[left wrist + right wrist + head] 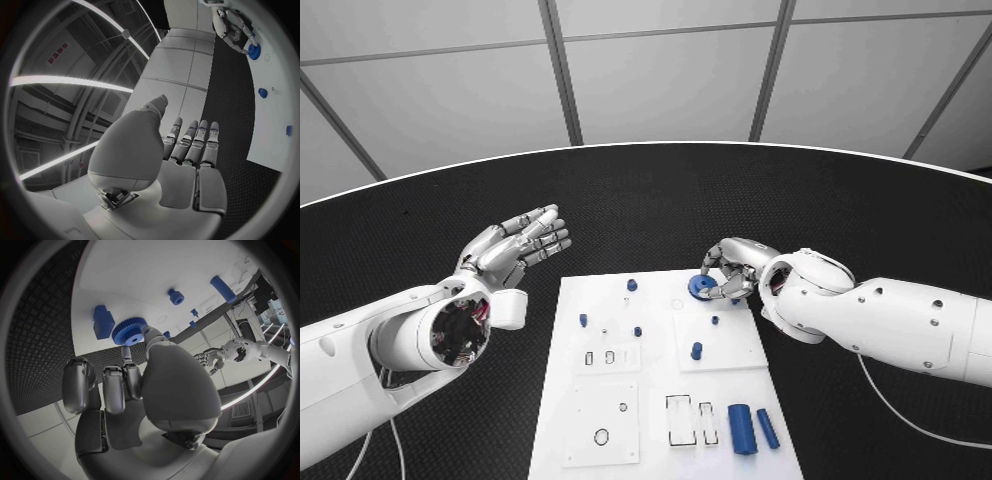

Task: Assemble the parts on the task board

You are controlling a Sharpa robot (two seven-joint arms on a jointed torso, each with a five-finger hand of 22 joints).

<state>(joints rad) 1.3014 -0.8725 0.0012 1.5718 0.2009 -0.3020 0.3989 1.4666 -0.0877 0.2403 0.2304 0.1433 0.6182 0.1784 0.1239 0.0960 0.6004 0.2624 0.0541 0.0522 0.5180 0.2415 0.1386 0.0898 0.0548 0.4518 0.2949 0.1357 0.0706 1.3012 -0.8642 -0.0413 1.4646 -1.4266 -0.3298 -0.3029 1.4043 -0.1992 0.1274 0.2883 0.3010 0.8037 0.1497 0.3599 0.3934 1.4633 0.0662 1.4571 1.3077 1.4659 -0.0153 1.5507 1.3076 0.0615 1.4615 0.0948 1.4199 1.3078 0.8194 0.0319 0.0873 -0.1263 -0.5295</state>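
A blue gear point(129, 332) is sitting at the far right edge of the white board point(661, 400), where the right hand point(730, 268) is pinching it with its fingertips. The left hand point(516, 245) is hovering released, fingers spread, over the black surface point(661, 190) left of the board.

I see the task board point(589, 400) lying in the middle of the table point(733, 200), in front of me. My right robot hand point(733, 268) sits at the board's far right corner, fingers on a gear point(701, 286) there. My left robot hand point(516, 245) hangs over the table, left of the board's far end and apart from it. Two cylinders point(751, 428) lie side by side at the board's near right. A small peg point(632, 285) stands near the far edge, left of the gear.
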